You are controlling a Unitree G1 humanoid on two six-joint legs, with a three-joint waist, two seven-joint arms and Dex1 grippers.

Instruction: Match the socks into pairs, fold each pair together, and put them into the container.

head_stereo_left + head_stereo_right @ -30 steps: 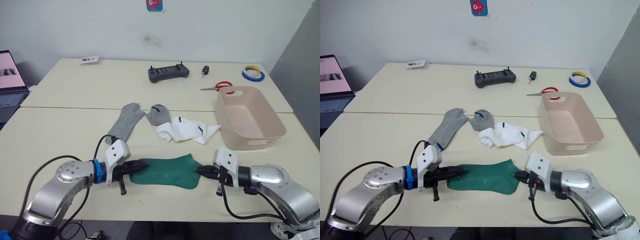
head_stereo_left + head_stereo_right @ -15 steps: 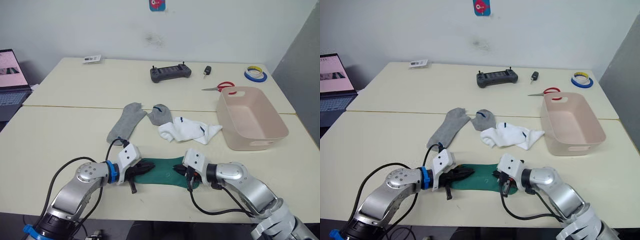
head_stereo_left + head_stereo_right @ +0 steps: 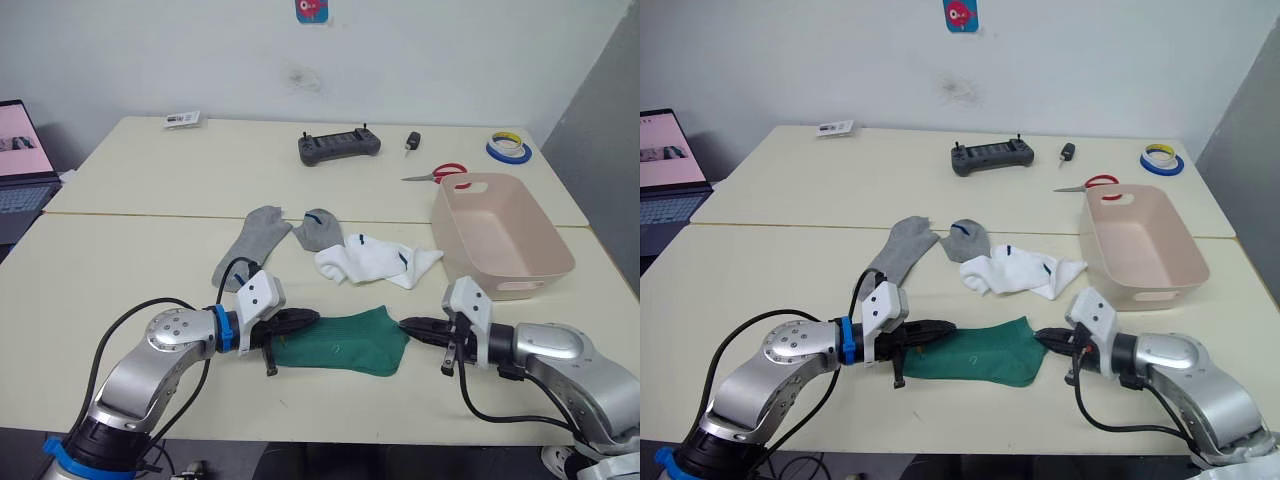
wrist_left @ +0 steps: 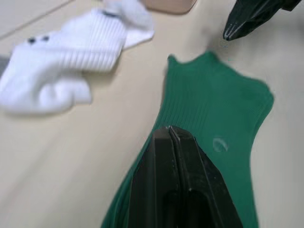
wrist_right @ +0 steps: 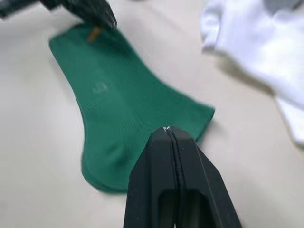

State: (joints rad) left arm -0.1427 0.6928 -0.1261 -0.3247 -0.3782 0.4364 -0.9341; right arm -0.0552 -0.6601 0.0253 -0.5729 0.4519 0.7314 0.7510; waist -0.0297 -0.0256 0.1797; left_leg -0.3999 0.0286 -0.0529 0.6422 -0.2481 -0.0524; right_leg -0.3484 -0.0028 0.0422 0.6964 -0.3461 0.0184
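Green sock pair (image 3: 345,342) flat at near table edge, between grippers. Long axis left-right; toe left, cuff right.
Left gripper (image 3: 303,319) closed, holding nothing, over toe end. Right gripper (image 3: 412,326) closed, holding nothing, tip just beside cuff.
Risk: no grip yet; fold may drag, layers may slide apart.
Container (image 3: 548,262) far right.

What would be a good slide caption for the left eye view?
Two grippers, left and right, at opposite ends of green socks on a table, with a pink tub nearby.
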